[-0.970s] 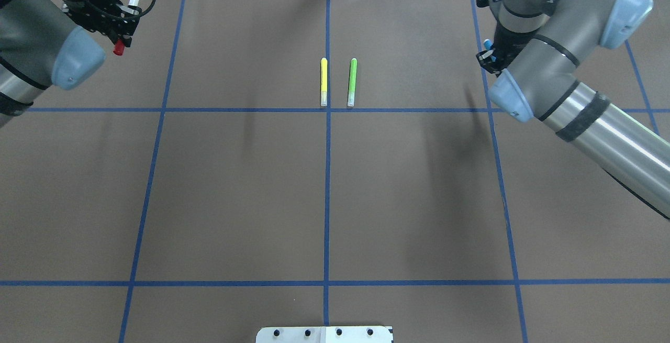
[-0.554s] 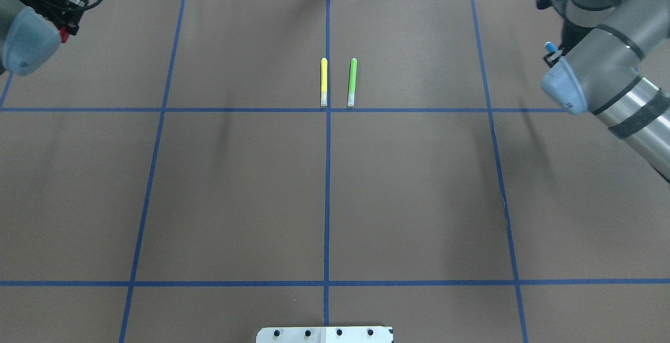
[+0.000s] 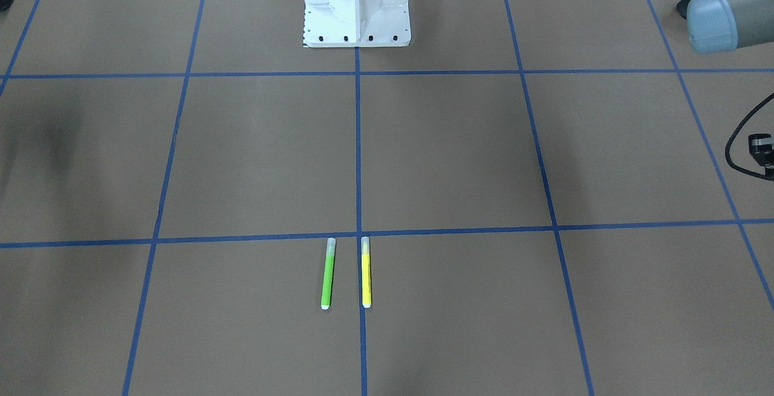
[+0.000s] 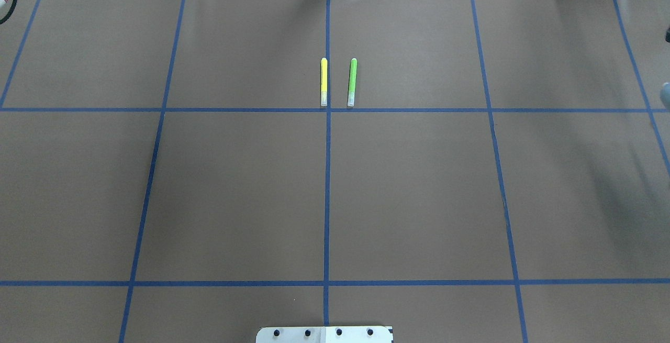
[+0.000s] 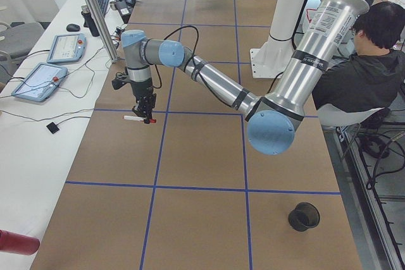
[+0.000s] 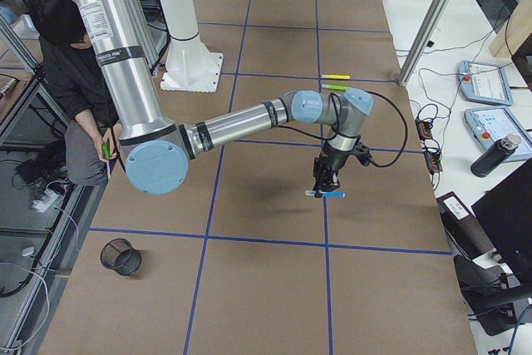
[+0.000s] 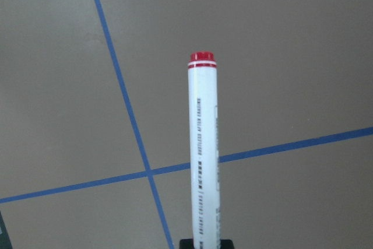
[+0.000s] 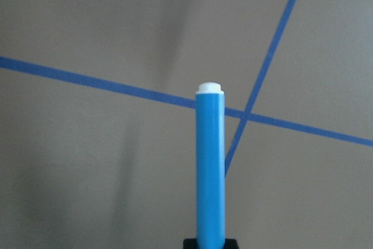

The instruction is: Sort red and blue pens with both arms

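The red pen (image 7: 203, 144), white-barrelled with a red end, sticks out from my left gripper (image 7: 205, 242), which is shut on it. In the exterior left view that gripper (image 5: 147, 110) hangs high over the table's left end, holding the red pen (image 5: 134, 118) level. The blue pen (image 8: 210, 167) sits in my right gripper (image 8: 210, 242), also shut. In the exterior right view this gripper (image 6: 322, 184) hovers well above the paper with the blue pen (image 6: 327, 194) level. Both grippers are outside the overhead view.
A yellow marker (image 4: 323, 82) and a green marker (image 4: 352, 82) lie side by side at the table's far middle. Black mesh cups (image 5: 304, 217) (image 6: 120, 256) stand near the table's ends. A person (image 5: 373, 61) sits behind the robot base (image 3: 357, 3).
Both arms have swung outward and left the overhead view, the left one leftward with the red pen, the right one rightward with the blue pen. The yellow and green markers have not moved.
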Robot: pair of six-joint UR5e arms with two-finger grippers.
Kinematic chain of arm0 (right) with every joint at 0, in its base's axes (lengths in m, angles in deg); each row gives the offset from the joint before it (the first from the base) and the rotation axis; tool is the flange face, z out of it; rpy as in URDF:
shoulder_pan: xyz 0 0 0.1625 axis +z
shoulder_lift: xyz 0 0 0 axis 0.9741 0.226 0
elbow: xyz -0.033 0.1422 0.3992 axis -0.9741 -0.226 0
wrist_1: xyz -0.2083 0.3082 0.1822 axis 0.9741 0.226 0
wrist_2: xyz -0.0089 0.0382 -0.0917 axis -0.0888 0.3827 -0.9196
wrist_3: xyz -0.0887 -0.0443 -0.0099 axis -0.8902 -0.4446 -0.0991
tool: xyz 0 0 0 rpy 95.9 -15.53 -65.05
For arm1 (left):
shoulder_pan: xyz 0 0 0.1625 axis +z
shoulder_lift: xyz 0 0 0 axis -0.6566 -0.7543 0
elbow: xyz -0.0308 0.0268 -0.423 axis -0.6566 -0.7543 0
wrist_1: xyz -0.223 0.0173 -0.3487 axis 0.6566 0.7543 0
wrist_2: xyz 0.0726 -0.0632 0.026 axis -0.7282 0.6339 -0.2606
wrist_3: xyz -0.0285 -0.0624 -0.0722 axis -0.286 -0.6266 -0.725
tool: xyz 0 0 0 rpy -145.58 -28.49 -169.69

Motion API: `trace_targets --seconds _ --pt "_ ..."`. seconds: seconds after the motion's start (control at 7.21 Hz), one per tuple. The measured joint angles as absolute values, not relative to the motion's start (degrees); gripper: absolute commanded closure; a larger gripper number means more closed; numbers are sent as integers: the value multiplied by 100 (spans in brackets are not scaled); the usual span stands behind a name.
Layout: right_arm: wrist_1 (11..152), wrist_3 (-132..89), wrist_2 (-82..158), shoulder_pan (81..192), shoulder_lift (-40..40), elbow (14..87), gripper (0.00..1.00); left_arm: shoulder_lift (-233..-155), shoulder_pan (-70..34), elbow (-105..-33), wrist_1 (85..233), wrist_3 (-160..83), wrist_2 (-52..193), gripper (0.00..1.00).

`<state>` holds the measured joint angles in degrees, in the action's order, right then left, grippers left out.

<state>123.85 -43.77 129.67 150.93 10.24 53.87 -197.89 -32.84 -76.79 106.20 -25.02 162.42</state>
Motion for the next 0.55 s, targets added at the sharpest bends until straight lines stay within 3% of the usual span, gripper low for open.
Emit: trace_targets --seconds 0.55 --pt "14496 -6018 13116 15997 2482 6287 100 -19343 -3302 -8366 10596 -2511 16232 100"
